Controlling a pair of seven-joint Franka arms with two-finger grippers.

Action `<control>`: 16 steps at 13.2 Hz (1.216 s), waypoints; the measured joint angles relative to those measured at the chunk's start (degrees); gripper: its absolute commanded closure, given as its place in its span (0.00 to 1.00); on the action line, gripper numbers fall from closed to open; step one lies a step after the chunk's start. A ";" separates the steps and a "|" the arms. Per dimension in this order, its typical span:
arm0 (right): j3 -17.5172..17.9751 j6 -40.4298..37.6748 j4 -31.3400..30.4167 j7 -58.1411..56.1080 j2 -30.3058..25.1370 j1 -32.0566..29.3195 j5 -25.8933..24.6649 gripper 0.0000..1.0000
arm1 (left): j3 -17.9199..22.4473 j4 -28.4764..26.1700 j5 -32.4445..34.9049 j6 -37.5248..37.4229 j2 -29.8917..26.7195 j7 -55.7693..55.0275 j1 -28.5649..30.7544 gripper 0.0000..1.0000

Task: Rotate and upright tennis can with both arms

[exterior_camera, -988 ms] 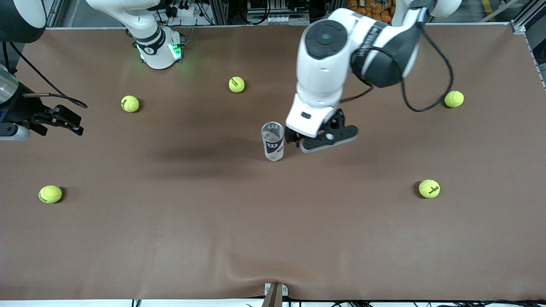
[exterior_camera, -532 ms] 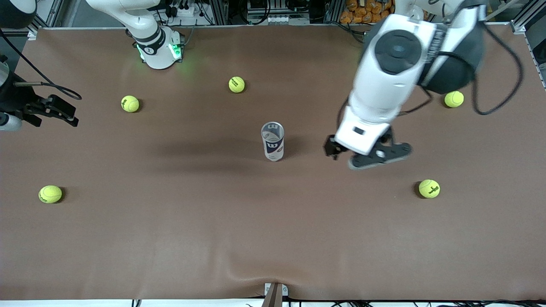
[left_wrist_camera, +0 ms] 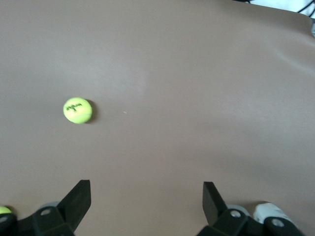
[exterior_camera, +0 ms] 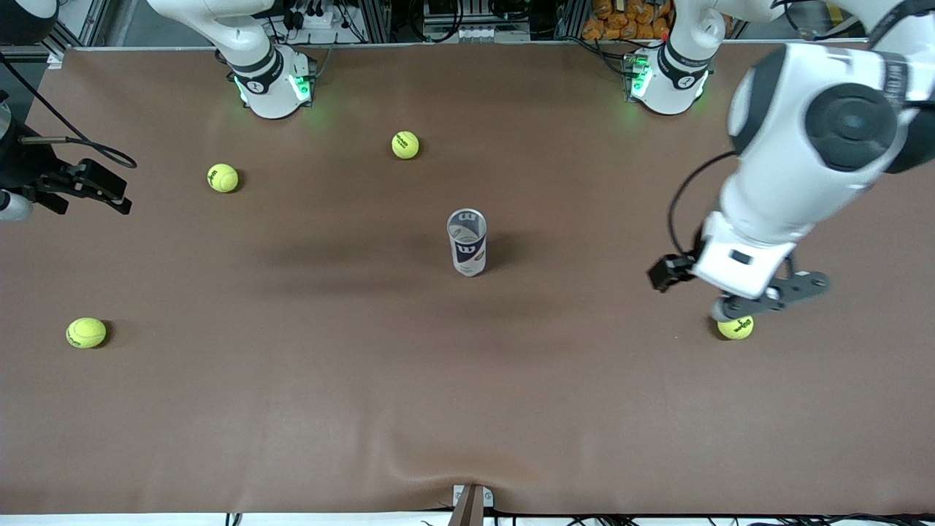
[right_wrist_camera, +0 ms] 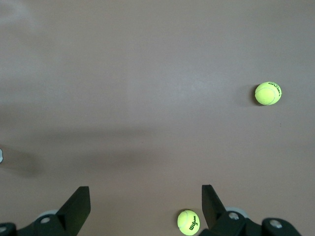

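Tennis can (exterior_camera: 467, 242) stands upright mid-table, free, well apart from our left gripper (left_wrist_camera: 146, 200) and right gripper (right_wrist_camera: 145, 202), both spread and empty over bare mat; we judge uprighting done.

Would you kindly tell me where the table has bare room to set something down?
The widest bare stretch lies nearer the camera than the upright tennis can. Tighter spots: around the ball under the left gripper, open; right gripper waits, open.
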 measured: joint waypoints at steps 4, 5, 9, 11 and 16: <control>-0.04 0.01 0.00 0.00 0.00 -0.01 0.00 0.00 | 0.07 -0.07 0.00 -1.83 -0.65 10.26 6.12 0.00; -0.04 0.01 0.00 0.00 0.00 -0.01 0.00 0.00 | 0.09 -0.07 0.00 -1.91 -0.83 12.73 7.77 0.00; -0.04 -0.05 0.00 0.00 0.00 -0.01 0.00 0.00 | 0.19 -0.08 0.00 -2.07 -1.64 22.49 13.11 0.00; -0.04 -0.08 0.00 0.00 0.00 -0.01 0.00 0.00 | 0.19 -0.12 0.00 -2.19 -1.83 25.24 14.91 0.00; -0.04 -0.10 -0.01 0.00 0.01 -0.01 0.00 0.00 | 0.01 -0.13 0.00 -2.30 -1.94 25.61 14.86 0.00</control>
